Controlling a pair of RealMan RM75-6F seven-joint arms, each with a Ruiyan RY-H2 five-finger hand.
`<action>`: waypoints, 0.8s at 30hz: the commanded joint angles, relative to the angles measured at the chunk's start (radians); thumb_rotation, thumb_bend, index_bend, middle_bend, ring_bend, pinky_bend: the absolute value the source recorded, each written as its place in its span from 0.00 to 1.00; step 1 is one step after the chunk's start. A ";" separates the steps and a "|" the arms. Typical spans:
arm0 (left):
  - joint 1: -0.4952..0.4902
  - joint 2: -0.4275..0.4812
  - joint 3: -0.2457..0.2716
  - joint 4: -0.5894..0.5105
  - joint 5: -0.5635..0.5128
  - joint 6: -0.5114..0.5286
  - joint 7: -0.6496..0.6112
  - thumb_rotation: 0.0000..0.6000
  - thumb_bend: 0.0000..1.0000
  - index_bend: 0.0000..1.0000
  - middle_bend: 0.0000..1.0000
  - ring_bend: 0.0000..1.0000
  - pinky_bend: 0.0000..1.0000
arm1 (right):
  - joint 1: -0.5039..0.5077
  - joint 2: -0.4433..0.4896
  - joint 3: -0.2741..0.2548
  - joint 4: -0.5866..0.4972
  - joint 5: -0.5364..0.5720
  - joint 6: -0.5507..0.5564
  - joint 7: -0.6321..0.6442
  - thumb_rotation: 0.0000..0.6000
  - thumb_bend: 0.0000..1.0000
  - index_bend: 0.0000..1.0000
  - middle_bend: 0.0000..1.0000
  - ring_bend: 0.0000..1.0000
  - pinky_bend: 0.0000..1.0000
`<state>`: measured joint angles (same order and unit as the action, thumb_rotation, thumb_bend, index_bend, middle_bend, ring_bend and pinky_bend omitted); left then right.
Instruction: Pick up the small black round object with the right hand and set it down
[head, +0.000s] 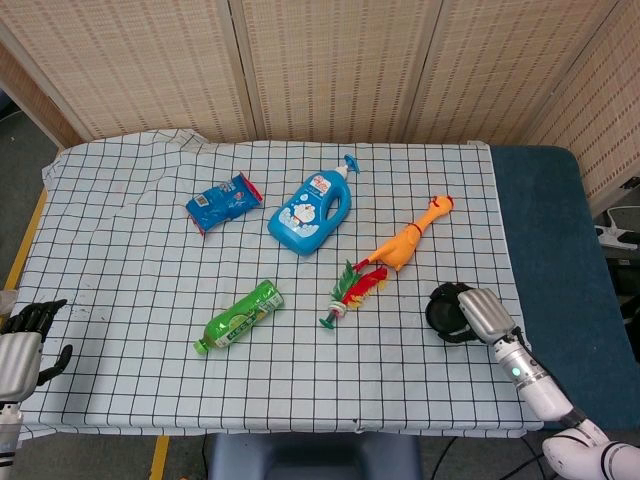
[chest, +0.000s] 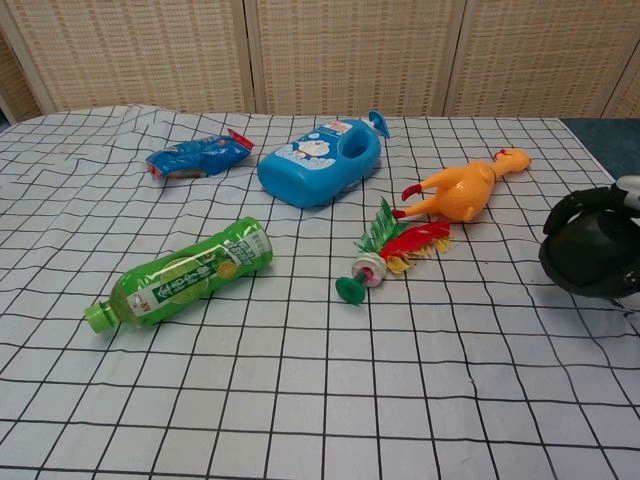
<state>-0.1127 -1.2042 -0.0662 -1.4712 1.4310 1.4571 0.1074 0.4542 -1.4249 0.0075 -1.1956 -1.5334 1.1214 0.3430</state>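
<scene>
My right hand (head: 482, 314) is wrapped around the small black round object (head: 447, 312), its dark fingers (chest: 578, 203) curled over the top while the silver back of the hand sits on the object's outer side. From the chest camera the object (chest: 590, 255) shows as a dark rounded shape at the frame's right edge; I cannot tell from either view whether it is touching the checkered cloth (head: 130, 260) or held just above it. I'll use the rubber chicken (head: 408, 242) as my landmark: the black object and my hand are nearer to me than the chicken and off to its right, close to the cloth's right edge, beside the blue tabletop (head: 560, 250).

Just beside the chicken's feet, toward me and to the left, lies the feather shuttlecock (head: 350, 292), red and green plumes pointing at the chicken and its green base pointing away. Left of the chicken and a little farther back lies the blue detergent bottle (head: 311, 212), flat on its side with the pump nozzle aimed at the screen behind. Farther left again is the blue snack packet (head: 224, 202). The green drink bottle (head: 238, 317) lies on its side well to the left of the chicken and nearer me, cap toward the front edge.

My left hand (head: 22, 345) hangs at the cloth's near left corner, far from the chicken, holding nothing, fingers loosely curved and apart.
</scene>
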 joint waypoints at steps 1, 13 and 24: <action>0.000 0.000 0.000 -0.003 -0.002 -0.002 -0.002 1.00 0.37 0.16 0.19 0.14 0.27 | -0.006 -0.030 0.019 0.033 -0.097 0.160 0.171 1.00 0.30 0.61 0.59 0.46 0.51; 0.000 0.002 0.001 -0.003 0.000 -0.001 -0.002 1.00 0.37 0.16 0.19 0.15 0.27 | -0.022 0.002 0.018 0.129 -0.096 0.201 0.156 1.00 0.30 0.62 0.59 0.46 0.51; -0.003 0.003 0.003 -0.006 -0.001 -0.013 -0.004 1.00 0.37 0.16 0.19 0.14 0.27 | -0.048 0.104 0.098 -0.217 0.269 0.035 -0.598 1.00 0.30 0.64 0.59 0.46 0.51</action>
<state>-0.1163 -1.2014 -0.0631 -1.4772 1.4294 1.4439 0.1043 0.4221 -1.3637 0.0660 -1.2629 -1.4117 1.2232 -0.0261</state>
